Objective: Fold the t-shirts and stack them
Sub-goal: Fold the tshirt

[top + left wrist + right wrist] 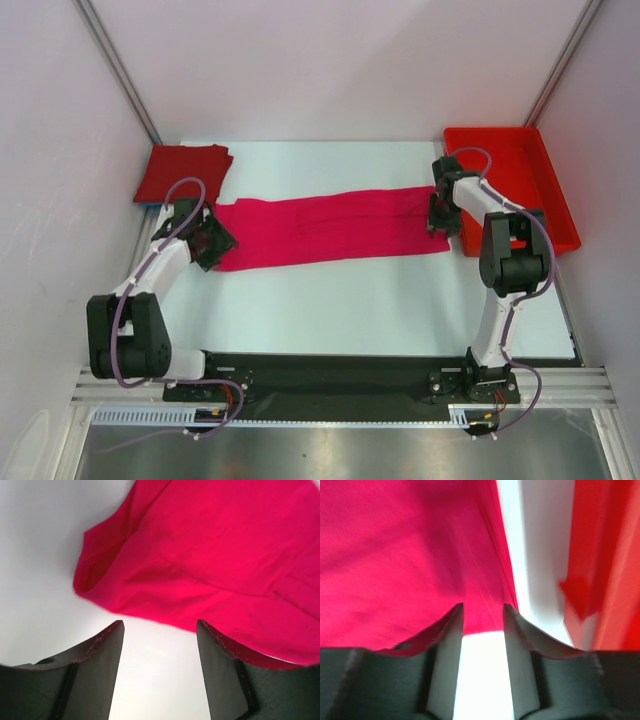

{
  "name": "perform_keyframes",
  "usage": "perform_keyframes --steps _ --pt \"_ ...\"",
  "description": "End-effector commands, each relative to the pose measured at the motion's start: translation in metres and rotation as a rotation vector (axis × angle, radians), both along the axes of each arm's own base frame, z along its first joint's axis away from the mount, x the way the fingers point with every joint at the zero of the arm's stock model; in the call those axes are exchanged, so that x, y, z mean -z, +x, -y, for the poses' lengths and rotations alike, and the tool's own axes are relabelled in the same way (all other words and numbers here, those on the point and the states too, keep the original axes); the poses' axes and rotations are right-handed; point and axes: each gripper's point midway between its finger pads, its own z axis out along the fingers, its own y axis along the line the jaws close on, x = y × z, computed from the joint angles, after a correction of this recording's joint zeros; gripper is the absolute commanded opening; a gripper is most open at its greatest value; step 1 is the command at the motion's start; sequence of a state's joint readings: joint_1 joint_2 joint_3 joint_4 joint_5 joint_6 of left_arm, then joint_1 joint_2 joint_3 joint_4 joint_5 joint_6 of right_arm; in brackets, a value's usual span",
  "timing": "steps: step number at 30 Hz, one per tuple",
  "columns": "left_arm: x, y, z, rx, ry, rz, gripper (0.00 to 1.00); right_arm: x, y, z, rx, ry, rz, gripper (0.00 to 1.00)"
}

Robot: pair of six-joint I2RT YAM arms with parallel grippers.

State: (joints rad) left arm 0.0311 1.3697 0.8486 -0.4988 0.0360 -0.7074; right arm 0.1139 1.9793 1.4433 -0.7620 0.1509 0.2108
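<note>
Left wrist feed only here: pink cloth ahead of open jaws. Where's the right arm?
Observer: Right gripper is at the other end of the magenta shirt from yours, beside the red tray.
Operator: Holding it?
Observer: No. In the right wrist view its jaws stand apart, with the table showing between them and the cloth edge at their tips.
Operator: Second shirt?
Observer: The crimson shirt lies folded at the far left corner.

Spread t-shirt [330, 228] lies between jaws of left gripper [216, 241] and right gripper [439, 224] (tray [520, 165] just right of the latter), folded t-shirt [182, 172] farther back than left jaws.
</note>
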Motion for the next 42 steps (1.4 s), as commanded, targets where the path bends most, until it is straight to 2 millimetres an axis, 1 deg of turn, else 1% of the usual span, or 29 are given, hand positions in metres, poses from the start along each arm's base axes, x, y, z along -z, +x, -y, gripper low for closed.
perform_keyframes --steps 1,2,3,4,5,6,7,8,9,10,11,13,14,16,18,21,23,26,27,31,33,35,36,38,41,42 --pt "-0.030 0.044 0.003 0.060 0.019 0.147 0.65 -0.040 0.049 -0.007 0.008 0.026 0.150 0.44" --pt "-0.038 0.055 0.003 0.069 0.026 0.175 0.65 -0.044 0.056 -0.009 0.009 0.034 0.168 0.47" --pt "-0.032 0.062 0.005 0.087 0.021 0.167 0.65 -0.048 0.065 -0.011 0.022 0.045 0.191 0.50" --pt "-0.033 0.070 0.006 0.095 0.020 0.178 0.65 -0.051 0.076 -0.016 0.024 0.067 0.207 0.54" --pt "-0.041 0.081 0.007 0.108 0.018 0.199 0.65 -0.050 0.083 -0.016 0.036 0.076 0.216 0.55" --pt "-0.031 0.087 0.012 0.126 -0.008 0.175 0.65 -0.050 0.088 -0.018 0.056 0.091 0.220 0.56" --pt "-0.028 0.094 0.015 0.137 -0.020 0.173 0.65 -0.046 0.097 -0.020 0.064 0.101 0.225 0.57" --pt "-0.032 0.103 0.017 0.142 -0.030 0.181 0.65 -0.043 0.101 -0.021 0.070 0.106 0.223 0.57" --pt "-0.017 0.107 0.020 0.148 -0.049 0.138 0.64 -0.041 0.104 -0.021 0.076 0.107 0.224 0.57" --pt "-0.012 0.108 0.021 0.148 -0.053 0.116 0.64 -0.037 0.106 -0.022 0.089 0.113 0.217 0.58" --pt "-0.016 0.116 0.021 0.146 -0.056 0.122 0.64 -0.033 0.110 -0.025 0.088 0.116 0.212 0.57" --pt "-0.004 0.118 0.023 0.144 -0.064 0.091 0.64 -0.028 0.112 -0.026 0.090 0.115 0.205 0.57" --pt "-0.003 0.121 0.022 0.135 -0.065 0.085 0.64 -0.025 0.111 -0.024 0.096 0.111 0.199 0.56" --pt "0.008 0.119 0.019 0.119 -0.052 0.046 0.64 -0.021 0.111 -0.019 0.114 0.097 0.198 0.54" --pt "0.013 0.118 0.016 0.113 -0.042 0.024 0.64 -0.017 0.112 -0.016 0.117 0.096 0.196 0.53" --pt "0.024 0.117 0.017 0.115 -0.045 -0.008 0.63 -0.012 0.112 -0.010 0.129 0.087 0.190 0.49" --pt "0.027 0.116 0.016 0.114 -0.045 -0.020 0.63 -0.007 0.111 -0.007 0.136 0.083 0.177 0.48" --pt "0.030 0.114 0.015 0.114 -0.038 -0.028 0.63 -0.004 0.108 -0.002 0.149 0.077 0.165 0.43" --pt "0.028 0.114 0.014 0.113 -0.033 -0.024 0.63 -0.004 0.108 0.000 0.152 0.072 0.164 0.42" --pt "0.032 0.110 0.014 0.122 -0.022 -0.035 0.63 0.003 0.102 0.005 0.154 0.058 0.148 0.42" --pt "0.037 0.105 0.013 0.123 -0.019 -0.052 0.63 0.005 0.103 0.009 0.152 0.050 0.148 0.42" --pt "0.040 0.102 0.012 0.123 -0.017 -0.060 0.63 0.009 0.103 0.010 0.147 0.052 0.137 0.38" --pt "0.040 0.101 0.012 0.123 -0.017 -0.061 0.63 0.010 0.102 0.009 0.141 0.051 0.133 0.32" --pt "0.040 0.099 0.013 0.126 -0.016 -0.061 0.63 0.010 0.103 0.008 0.134 0.053 0.135 0.29" --pt "0.038 0.098 0.011 0.122 -0.010 -0.057 0.63 0.008 0.105 0.006 0.115 0.045 0.145 0.22" --pt "0.038 0.097 0.011 0.122 -0.009 -0.062 0.63 0.008 0.106 0.009 0.118 0.028 0.147 0.16"
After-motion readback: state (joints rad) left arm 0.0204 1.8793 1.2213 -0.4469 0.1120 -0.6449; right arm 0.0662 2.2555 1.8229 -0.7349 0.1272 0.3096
